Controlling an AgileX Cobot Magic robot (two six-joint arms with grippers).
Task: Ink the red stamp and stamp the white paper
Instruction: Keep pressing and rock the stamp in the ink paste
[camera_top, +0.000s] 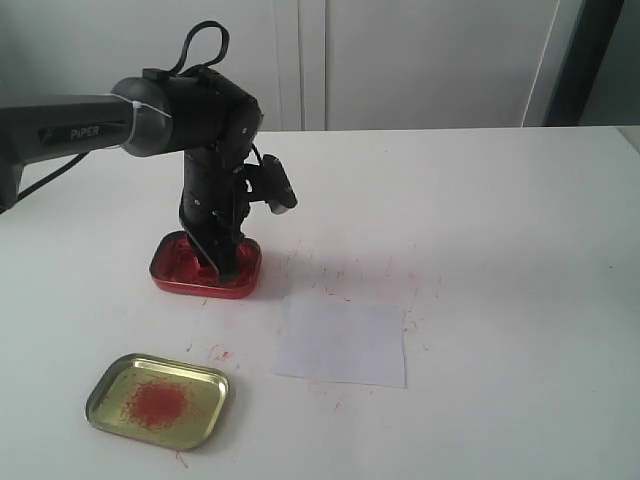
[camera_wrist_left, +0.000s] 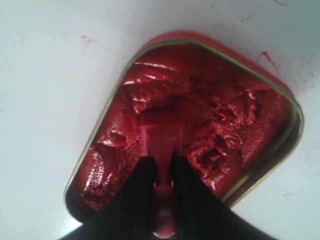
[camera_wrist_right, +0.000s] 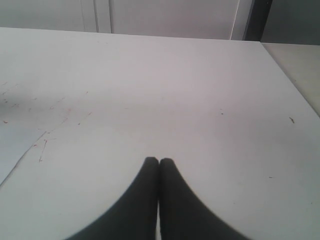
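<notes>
Two aims for the inking step, by the look of it: an evenly wetted stamp face and a clean lift. Hold the left arm (camera_top: 205, 125) upright over the red tin (camera_top: 170, 272) and press straight down, with no twisting and no dragging across the paste. Grip as seen: left gripper (camera_wrist_left: 162, 161) clamped on the narrow handle of the red stamp (camera_wrist_left: 161, 134), broad end down in the red ink paste (camera_wrist_left: 225, 107), near the tin's middle. Lift vertically, so as not to tip the shallow tin or scrape its rim. Then carry level toward the white paper (camera_top: 342, 340), lying flat near the tin but apart from it, to the right and nearer the camera in the exterior view. Idle meanwhile: right gripper (camera_wrist_right: 159, 161) pinched shut on nothing, hovering over bare tabletop, out of the exterior view.

Materials, biggest first.
- First the table (camera_top: 500, 220): white, smooth, matt, flecked with red specks and smears around tin and paper.
- Then the white paper: thin, plain, rectangular, no imprint discernible from here.
- Next the gold lid (camera_top: 200, 385): shallow metal tray with rounded corners and a shiny rim, a grainy red smudge in its middle, well apart from the tin.
- Red tin: same rounded rectangle, red outside, brass-coloured rim.
- Paste: thick, glossy, churned into ridges and folds. Likely sticky, so expect some pull on lifting.
- Stamp: small, solid, smooth red plastic, hard to tell from the paste at its lower edge.
</notes>
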